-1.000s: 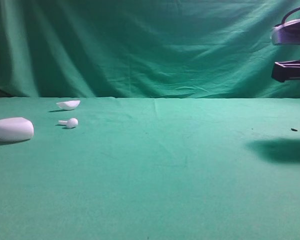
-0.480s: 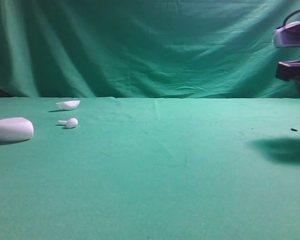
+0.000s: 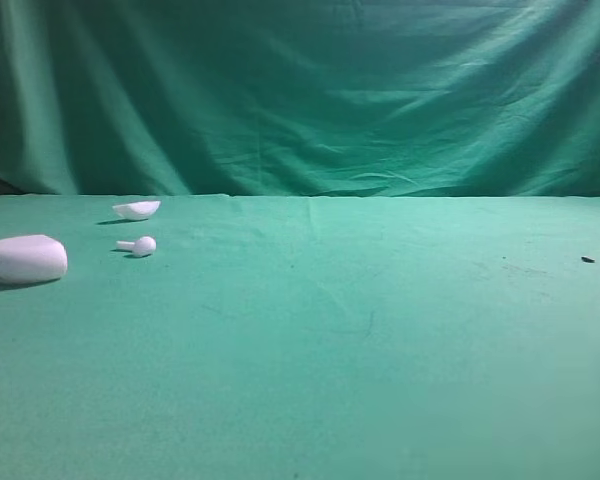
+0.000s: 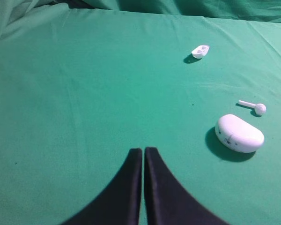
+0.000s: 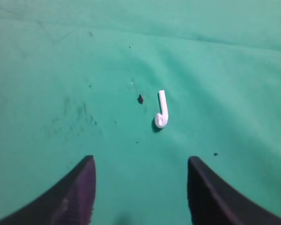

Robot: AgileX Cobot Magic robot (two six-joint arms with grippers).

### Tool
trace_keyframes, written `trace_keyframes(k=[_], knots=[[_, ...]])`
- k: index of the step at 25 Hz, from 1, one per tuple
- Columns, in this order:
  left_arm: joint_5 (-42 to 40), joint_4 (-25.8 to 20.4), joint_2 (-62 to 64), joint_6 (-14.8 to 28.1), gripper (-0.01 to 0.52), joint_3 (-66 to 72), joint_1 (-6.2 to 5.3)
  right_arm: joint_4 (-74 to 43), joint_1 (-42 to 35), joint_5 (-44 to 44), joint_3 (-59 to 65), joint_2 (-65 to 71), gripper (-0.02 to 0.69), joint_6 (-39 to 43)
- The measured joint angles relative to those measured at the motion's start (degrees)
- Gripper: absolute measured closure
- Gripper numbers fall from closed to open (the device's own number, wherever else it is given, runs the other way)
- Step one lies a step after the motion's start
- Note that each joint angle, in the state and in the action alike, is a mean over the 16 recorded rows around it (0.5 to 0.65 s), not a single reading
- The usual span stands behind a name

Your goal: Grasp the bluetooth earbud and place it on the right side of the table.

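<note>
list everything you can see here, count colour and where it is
bluetooth earbud: 1, white, lying free on the right side of the table, ahead of the open right jaws
second earbud: 1, white, ball head and straight stem, left side, just right of the case
earbud case: 1, white, pebble-shaped, far left
small shell-shaped piece: 1, white, left side, behind the second earbud
dark speck: 1, black, beside the bluetooth earbud
table: 1, green cloth
backdrop: 1, green drape, behind
left gripper: 1, black, jaws shut
right gripper: 1, black, jaws open, holding nothing

The bluetooth earbud (image 5: 161, 111) lies on the table (image 5: 234, 70) beyond the wide-spread right tool (image 5: 140, 187).
</note>
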Motion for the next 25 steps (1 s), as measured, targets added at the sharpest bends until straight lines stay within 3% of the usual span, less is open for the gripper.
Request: trace_keyframes(k=[14,25], knots=[[0.0,0.0,0.0,0.0,0.514,0.0,0.00,1.5,0.0,12.9,2.2,-35.4,0.641,1.4],[0.0,0.0,0.0,0.0,0.514,0.0,0.00,1.8,0.0,9.9,11.2,-62.1,0.665,2.4]])
